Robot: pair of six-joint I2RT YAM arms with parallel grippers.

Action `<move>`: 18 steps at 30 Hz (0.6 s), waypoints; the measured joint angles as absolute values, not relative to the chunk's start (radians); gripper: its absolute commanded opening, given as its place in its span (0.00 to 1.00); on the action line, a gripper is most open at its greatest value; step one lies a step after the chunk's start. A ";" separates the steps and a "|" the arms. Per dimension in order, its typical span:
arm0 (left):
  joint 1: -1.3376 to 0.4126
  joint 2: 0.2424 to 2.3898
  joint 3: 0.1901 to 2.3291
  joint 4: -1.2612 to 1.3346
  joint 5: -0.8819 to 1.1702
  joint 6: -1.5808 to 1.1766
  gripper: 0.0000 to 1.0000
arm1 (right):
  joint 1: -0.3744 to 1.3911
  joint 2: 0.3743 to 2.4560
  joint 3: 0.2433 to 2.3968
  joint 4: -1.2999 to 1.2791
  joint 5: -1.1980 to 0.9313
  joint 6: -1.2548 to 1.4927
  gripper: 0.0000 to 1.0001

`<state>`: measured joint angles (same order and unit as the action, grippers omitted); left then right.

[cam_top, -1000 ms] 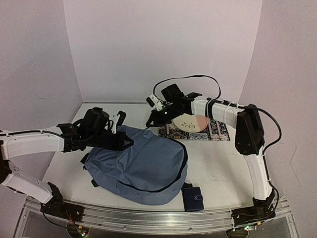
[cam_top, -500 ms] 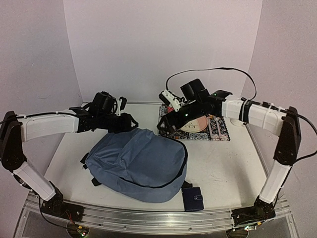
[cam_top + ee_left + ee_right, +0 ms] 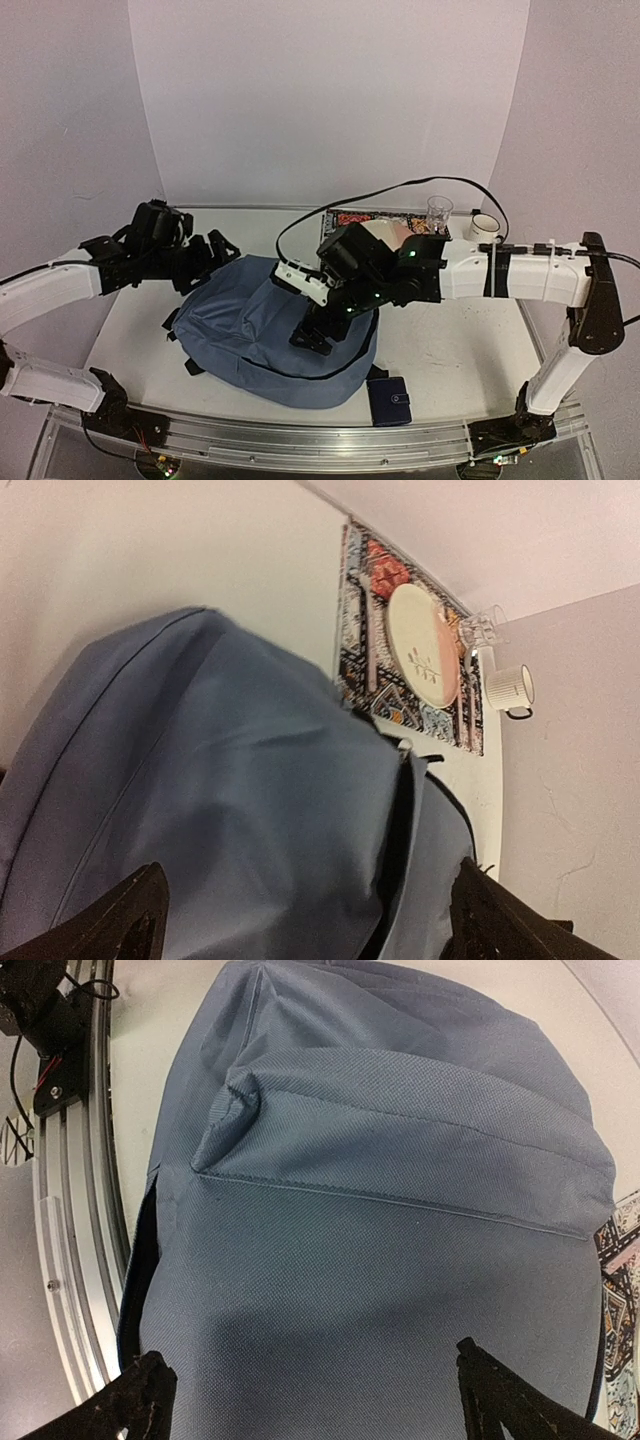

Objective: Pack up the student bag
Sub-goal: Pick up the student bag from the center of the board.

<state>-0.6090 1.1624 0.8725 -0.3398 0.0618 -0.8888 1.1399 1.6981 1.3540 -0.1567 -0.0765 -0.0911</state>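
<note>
The student bag point(image 3: 245, 320), a slate-blue backpack with black zip trim, lies flat in the middle of the table. My left gripper point(image 3: 212, 256) hovers open at its far left edge; in the left wrist view the bag point(image 3: 230, 810) fills the space between the spread fingers of the left gripper point(image 3: 305, 920), and a dark gap point(image 3: 400, 810) runs along the zip. My right gripper point(image 3: 315, 335) hangs open just above the bag's middle. In the right wrist view the bag point(image 3: 380, 1190) shows between the wide fingers of the right gripper point(image 3: 320, 1380). Neither gripper holds anything.
A small navy wallet point(image 3: 388, 400) lies at the bag's near right corner. At the back, a patterned placemat point(image 3: 372, 670) carries a plate point(image 3: 422, 645). A clear glass point(image 3: 437, 210) and a white cup point(image 3: 485, 225) stand beside it. The metal rail point(image 3: 70, 1250) marks the near edge.
Both grippers opened. The right arm swung from the placemat forward and down over the bag. The left arm shifted slightly to the left, to the bag's far left edge.
</note>
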 measured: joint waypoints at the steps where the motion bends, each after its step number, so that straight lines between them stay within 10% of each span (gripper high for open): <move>1: -0.609 1.119 0.841 -0.370 0.053 -0.929 0.99 | 1.150 1.699 1.354 -0.157 -0.063 -0.096 0.98; 18: -0.609 0.775 0.469 -0.649 -0.019 -1.354 0.83 | 1.258 1.805 1.370 -0.204 0.057 -0.150 0.98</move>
